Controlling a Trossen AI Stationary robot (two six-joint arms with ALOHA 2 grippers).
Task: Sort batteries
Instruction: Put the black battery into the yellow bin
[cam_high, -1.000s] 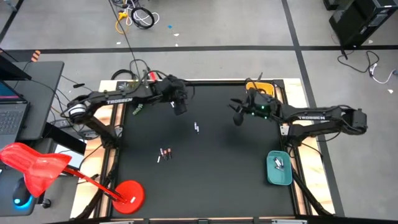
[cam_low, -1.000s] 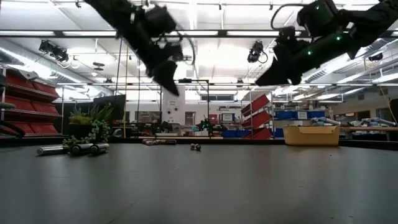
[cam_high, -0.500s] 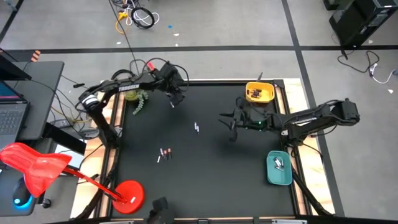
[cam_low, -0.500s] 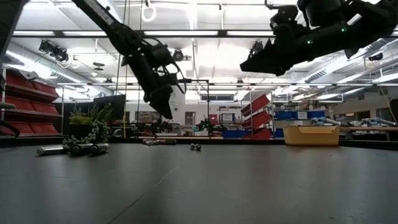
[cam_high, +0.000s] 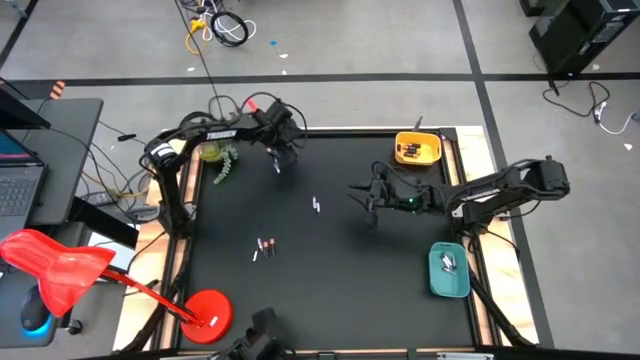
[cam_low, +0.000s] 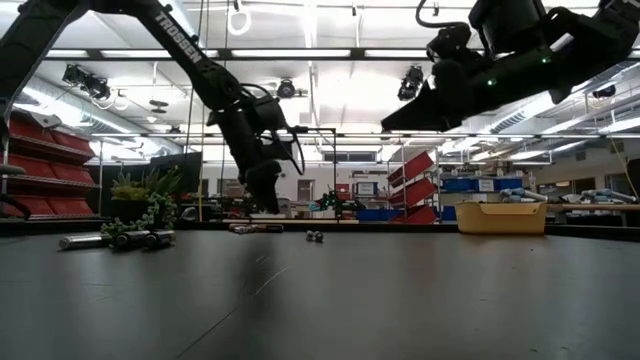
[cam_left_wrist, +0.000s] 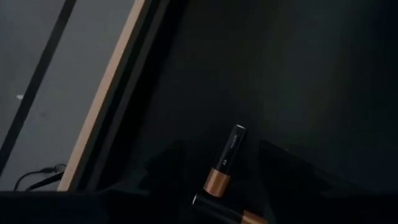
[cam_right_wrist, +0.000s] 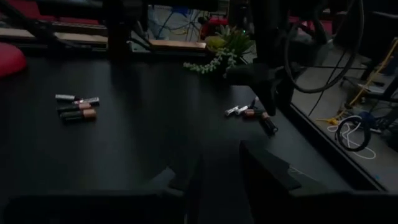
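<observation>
Small batteries (cam_high: 266, 244) scattered on black table (cam_high: 330, 290), some silvery, some dark with copper ends, right gripper (cam_high: 371, 205) raised, fingers parted, nothing held, left gripper (cam_high: 277, 160) spread, empty.

Matt black table (cam_high: 330, 290), glossy copper-ended batteries (cam_left_wrist: 225, 160), plastic trays (cam_high: 449, 272)

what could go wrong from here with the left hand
The left hand hangs open over batteries lying close together near the table edge. It might pinch two at once, or nudge one so that it rolls toward that edge.
</observation>
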